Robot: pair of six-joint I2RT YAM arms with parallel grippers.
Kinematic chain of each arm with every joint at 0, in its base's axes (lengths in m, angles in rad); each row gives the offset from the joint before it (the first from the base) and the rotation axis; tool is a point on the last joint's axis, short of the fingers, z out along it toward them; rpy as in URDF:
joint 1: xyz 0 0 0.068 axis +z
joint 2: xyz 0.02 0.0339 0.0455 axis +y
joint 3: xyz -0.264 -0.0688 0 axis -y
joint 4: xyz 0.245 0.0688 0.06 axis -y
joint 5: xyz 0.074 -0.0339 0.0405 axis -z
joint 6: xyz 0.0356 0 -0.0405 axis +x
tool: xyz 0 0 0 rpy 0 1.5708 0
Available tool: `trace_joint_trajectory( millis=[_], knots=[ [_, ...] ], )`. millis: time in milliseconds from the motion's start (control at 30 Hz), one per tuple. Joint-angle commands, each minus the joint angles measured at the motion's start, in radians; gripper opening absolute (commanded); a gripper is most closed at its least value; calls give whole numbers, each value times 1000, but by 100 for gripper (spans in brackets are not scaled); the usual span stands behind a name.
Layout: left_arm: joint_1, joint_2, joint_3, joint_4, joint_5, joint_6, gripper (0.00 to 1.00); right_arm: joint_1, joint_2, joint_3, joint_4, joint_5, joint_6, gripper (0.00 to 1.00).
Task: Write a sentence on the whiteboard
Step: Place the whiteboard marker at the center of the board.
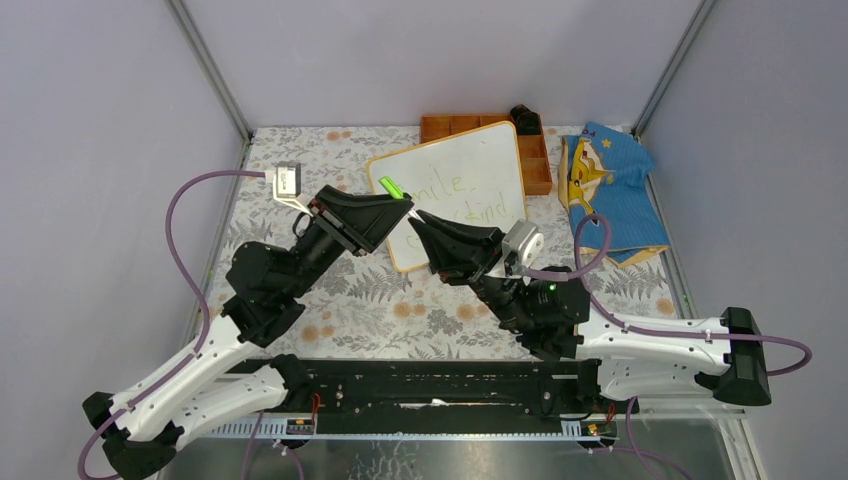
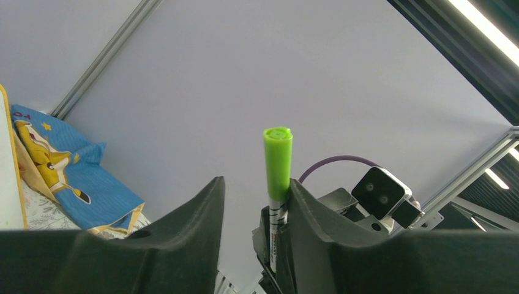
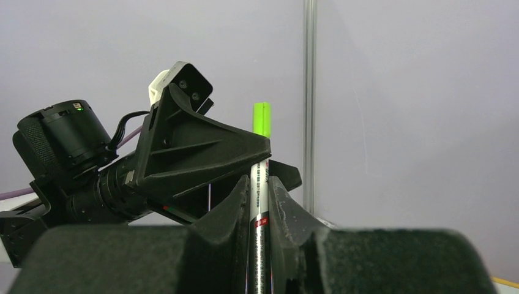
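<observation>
The whiteboard [image 1: 470, 170] lies tilted at the back centre of the table. The sentence [image 1: 462, 186] on it is in faint yellow-green strokes, its left part hidden by the grippers. My right gripper [image 1: 420, 222] [image 3: 260, 180] is shut on the white barrel of a marker [image 3: 260, 211] and holds it up above the board's left edge. The marker's green cap [image 1: 391, 187] [image 2: 278, 160] [image 3: 262, 118] is on. My left gripper [image 1: 398, 205] [image 2: 256, 184] is open around the capped end. The cap rests against its right finger [image 2: 318, 208], with a wide gap to the other finger.
An orange compartment tray [image 1: 470, 125] stands behind the board with a black object [image 1: 526, 118] in it. A blue and yellow cloth [image 1: 610, 190] lies at the back right and shows in the left wrist view [image 2: 67, 171]. The table has a floral cover [image 1: 390, 305].
</observation>
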Motion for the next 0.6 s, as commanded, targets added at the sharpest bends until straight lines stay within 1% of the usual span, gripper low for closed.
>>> trace_joint_trajectory(
  millis=[0, 133, 233, 267, 300, 400, 433, 500, 567],
  knots=[
    [-3, -7, 1, 43, -5, 9, 43, 3, -1, 6, 20, -15, 19, 0],
    [-2, -13, -6, 40, -18, 10, 24, 3, -13, 6, -15, -11, 29, 0],
    [-3, -10, -4, 29, -23, 4, 15, 3, -27, 19, -96, -11, 51, 0],
    [-3, -8, -2, 27, -22, 3, 13, 3, -36, 26, -129, -13, 58, 5],
    [-3, -7, -2, 27, -22, 4, 10, 3, -43, 33, -166, -16, 65, 17],
    [-3, -10, 3, 8, -31, 13, 1, 3, -72, 61, -292, -27, 91, 38],
    [-3, -13, 8, -9, -34, 21, 0, 3, -84, 71, -339, -30, 102, 45],
    [-3, -23, 16, -46, -35, 43, 0, 3, -115, 91, -450, -31, 127, 54],
    [-3, -25, 45, -136, -35, 85, 0, 3, -153, 116, -593, -33, 156, 57]
  ],
)
